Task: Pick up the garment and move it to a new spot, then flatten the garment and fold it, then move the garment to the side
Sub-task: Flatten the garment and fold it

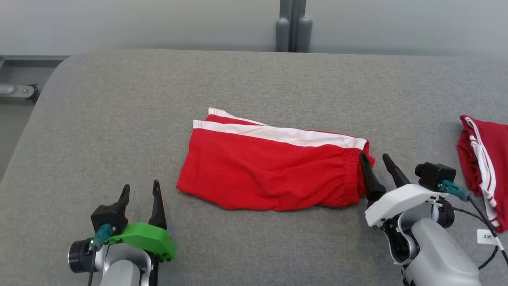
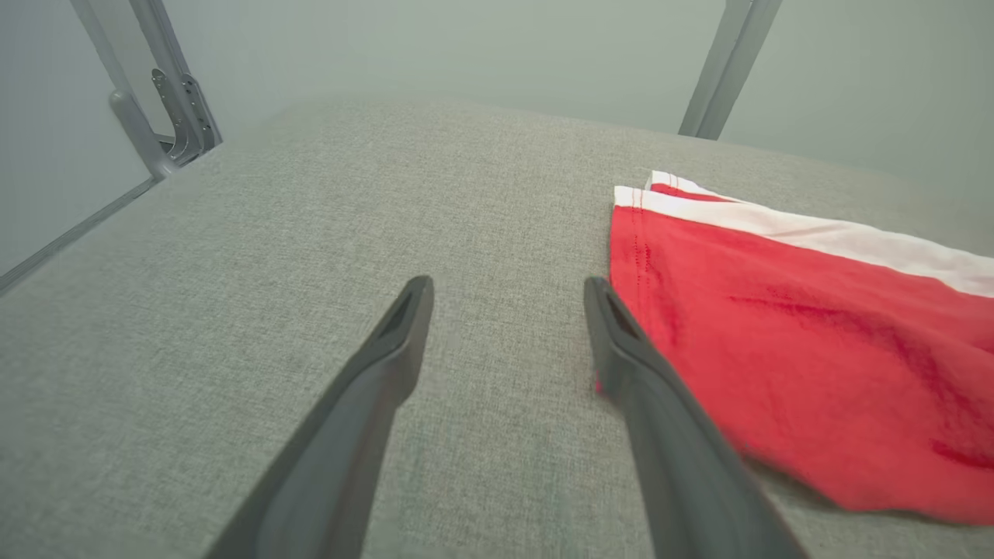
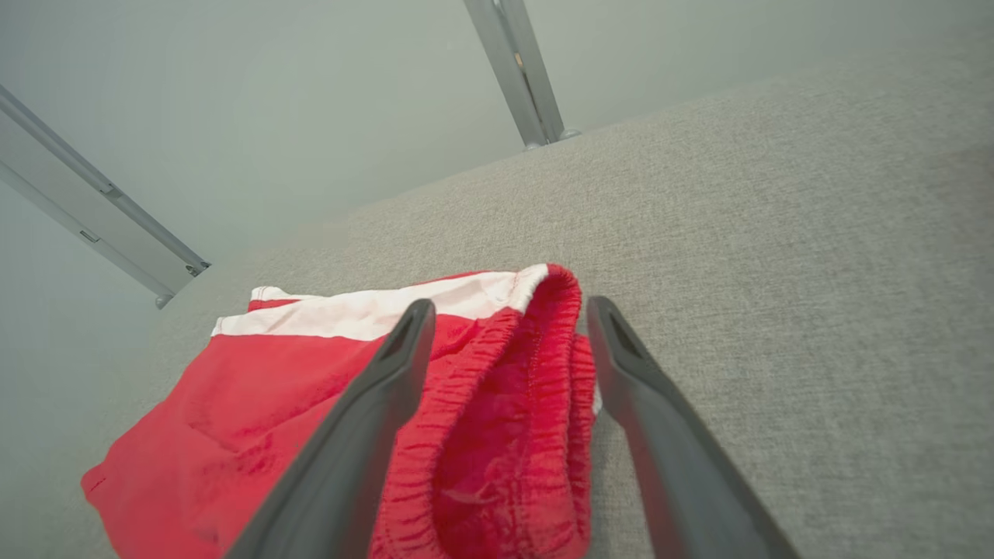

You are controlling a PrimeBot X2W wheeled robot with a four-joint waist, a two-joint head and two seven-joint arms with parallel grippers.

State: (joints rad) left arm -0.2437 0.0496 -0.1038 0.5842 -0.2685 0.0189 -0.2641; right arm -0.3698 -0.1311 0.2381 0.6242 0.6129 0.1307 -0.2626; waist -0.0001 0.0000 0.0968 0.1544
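Red shorts (image 1: 274,174), the task's garment, lie folded in the middle of the grey table (image 1: 119,119) in the head view. The left gripper (image 1: 141,184) is spread wide and empty, apart from the hem end. The right gripper (image 1: 374,156) gapes empty at the waistband. A second red garment (image 1: 486,159) lies at the right edge.

Left wrist view: the hem sits just beside one finger.

Right wrist view: the elastic waistband lies between the spread fingers.

The fold looks done, so the sideways move calls for pinching both ends through every layer and lifting them together.
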